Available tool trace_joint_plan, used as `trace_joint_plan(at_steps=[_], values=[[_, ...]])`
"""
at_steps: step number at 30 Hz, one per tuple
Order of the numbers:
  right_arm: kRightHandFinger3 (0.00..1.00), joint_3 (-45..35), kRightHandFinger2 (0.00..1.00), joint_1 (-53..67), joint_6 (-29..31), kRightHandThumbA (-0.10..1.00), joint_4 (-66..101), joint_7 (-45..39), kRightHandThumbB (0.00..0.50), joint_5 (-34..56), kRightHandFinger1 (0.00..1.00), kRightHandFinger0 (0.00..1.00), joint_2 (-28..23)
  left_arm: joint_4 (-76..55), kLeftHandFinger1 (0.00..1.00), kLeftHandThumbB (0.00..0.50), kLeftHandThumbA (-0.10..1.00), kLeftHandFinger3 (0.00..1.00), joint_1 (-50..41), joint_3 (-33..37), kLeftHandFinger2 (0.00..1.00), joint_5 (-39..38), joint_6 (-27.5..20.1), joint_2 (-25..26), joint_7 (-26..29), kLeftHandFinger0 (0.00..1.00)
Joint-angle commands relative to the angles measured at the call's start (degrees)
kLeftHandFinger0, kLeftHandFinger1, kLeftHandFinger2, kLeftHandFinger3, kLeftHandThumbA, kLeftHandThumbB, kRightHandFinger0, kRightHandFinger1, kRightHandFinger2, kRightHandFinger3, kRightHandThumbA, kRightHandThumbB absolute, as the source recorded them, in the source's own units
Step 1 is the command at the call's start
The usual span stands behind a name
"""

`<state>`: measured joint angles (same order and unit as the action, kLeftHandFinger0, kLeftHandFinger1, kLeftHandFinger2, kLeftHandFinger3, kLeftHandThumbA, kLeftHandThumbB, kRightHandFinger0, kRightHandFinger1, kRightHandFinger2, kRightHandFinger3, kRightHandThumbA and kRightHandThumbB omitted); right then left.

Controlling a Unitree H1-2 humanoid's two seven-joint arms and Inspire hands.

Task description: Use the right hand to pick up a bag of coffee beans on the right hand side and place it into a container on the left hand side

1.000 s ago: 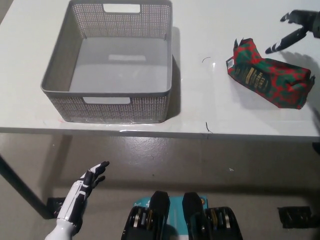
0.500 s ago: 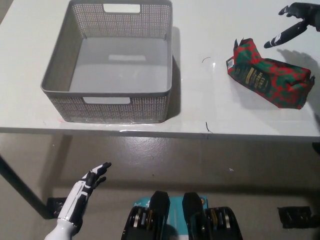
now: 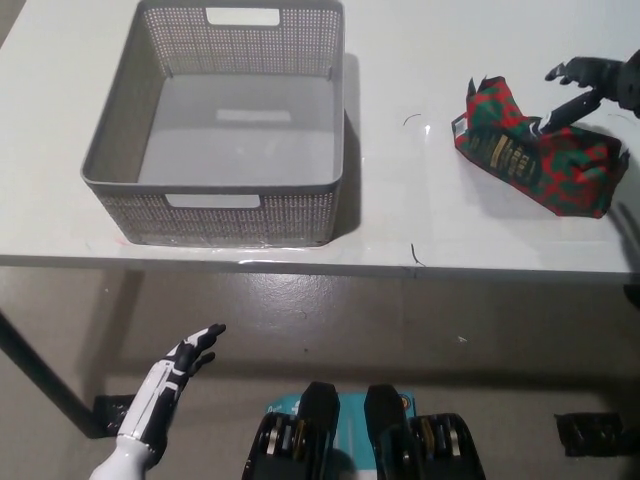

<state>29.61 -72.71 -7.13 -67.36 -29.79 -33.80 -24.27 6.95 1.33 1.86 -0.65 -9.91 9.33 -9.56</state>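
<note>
The coffee bag [image 3: 535, 150], red and green with a dark label, lies flat on the white table [image 3: 420, 215], well to the right of the gray basket [image 3: 228, 125]. The basket stands upright and holds nothing. The black right hand [image 3: 590, 85] is over the bag's upper right end, fingers spread and released, one fingertip at the bag's top surface; contact cannot be confirmed. The white left hand [image 3: 165, 385] rests in front of the table edge, lower left of the basket, fingers extended and apart.

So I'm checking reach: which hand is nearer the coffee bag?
Right. The right hand hovers open at the coffee bag's upper right edge; the left hand rests in front of the table.
</note>
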Motion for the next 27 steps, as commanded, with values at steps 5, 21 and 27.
trace_joint_plan(at_steps=[5, 21, 27], values=[[1.00, -0.60, 1.00, -0.86, 1.83, 0.94, -0.87, 1.88, 0.500, 0.63, 1.00, 1.00, -0.06, -1.57, 1.00, 0.240, 1.00, 1.00, 1.69, 0.26, 1.00, 0.39, -0.60, 1.34, -0.87, 1.00], [1.00, -0.73, 1.00, 2.94, 4.04, 0.90, -10.17, 3.48, 0.490, 1.69, 1.00, 1.00, 3.09, -1.47, 1.00, 0.232, 1.00, 1.00, 3.29, -0.22, 1.00, -0.70, -0.34, 1.75, -1.70, 1.00], [1.00, 0.74, 1.00, 4.06, 4.80, 0.92, -12.15, 4.48, 0.497, 0.33, 1.00, 1.00, 4.00, -1.10, 1.00, 0.218, 1.00, 1.00, 3.80, -0.33, 1.00, -1.11, -0.71, 1.71, -1.99, 1.00]])
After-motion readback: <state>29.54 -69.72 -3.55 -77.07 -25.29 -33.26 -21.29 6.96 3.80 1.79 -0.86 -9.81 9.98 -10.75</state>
